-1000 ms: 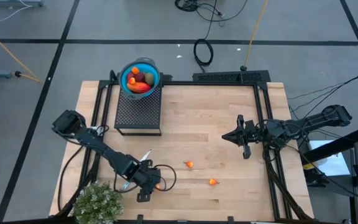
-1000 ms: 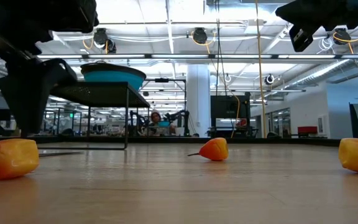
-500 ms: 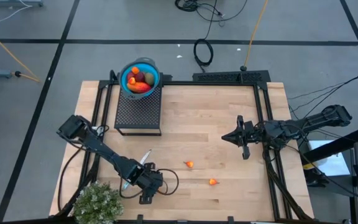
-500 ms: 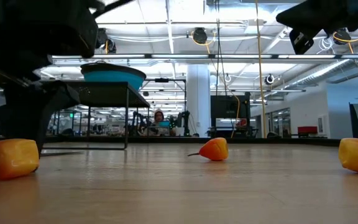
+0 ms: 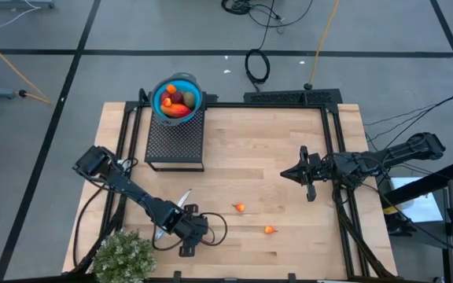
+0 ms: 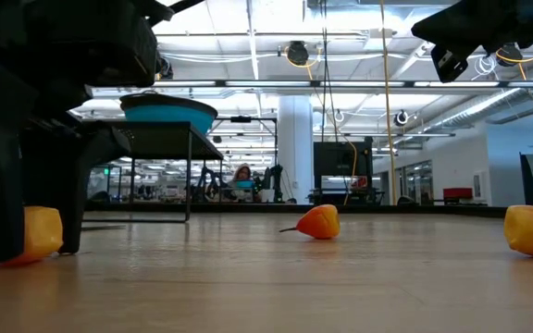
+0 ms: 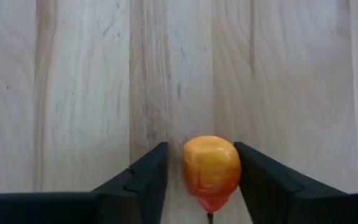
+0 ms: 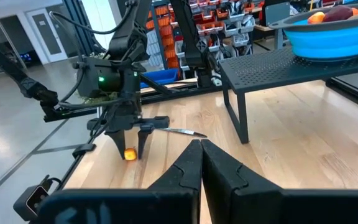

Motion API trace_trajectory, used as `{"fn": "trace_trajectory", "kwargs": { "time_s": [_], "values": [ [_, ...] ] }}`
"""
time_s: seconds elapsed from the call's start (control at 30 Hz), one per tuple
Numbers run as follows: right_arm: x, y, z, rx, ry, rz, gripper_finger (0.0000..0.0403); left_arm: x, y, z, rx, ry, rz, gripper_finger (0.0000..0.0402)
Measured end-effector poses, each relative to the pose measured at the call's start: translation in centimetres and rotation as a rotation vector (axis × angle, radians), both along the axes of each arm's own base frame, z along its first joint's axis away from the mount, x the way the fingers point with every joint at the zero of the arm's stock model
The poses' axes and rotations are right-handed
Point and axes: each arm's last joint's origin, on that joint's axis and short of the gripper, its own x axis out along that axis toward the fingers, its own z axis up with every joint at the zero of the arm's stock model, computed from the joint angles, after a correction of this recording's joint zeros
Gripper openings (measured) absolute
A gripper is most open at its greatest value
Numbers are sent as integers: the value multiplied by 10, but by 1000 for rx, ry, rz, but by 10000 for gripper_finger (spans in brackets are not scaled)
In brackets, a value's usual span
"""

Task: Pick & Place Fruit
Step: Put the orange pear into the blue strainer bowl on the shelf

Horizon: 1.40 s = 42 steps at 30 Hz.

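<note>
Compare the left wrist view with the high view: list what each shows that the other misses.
Only the left wrist view: the orange fruit sits between the left claw's fingers, with slim gaps at each side, on bare wood.

Only the high view: the blue bowl of fruit on the black stand, two loose orange bits and, the knife, the plant and the right claw.

Both: the left claw low over the wooden table.

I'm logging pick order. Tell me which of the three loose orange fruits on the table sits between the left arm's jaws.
The orange fruit nearest the green plant, bracketed by the left gripper. The other two fruits lie in the open, mid-table.
</note>
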Motion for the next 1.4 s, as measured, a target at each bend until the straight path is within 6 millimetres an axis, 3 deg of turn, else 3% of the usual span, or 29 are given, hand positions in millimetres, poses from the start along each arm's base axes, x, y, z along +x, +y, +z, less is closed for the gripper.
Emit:
{"fn": "trace_trajectory", "kwargs": {
  "time_s": [0.4,0.7,0.83,1.07,1.4],
  "values": [
    [0,0,0,0,0,0,0,-1,3,7,-54,30,-15,101],
    [0,0,0,0,0,0,0,-1,29,63,-115,-127,61,103],
    [0,0,0,0,0,0,0,0,37,91,-160,-280,66,103],
    [0,0,0,0,0,0,0,6,36,145,-254,-699,-62,104],
    [0,0,0,-5,0,0,0,5,25,189,-460,-1104,-196,104]
  ]
}}
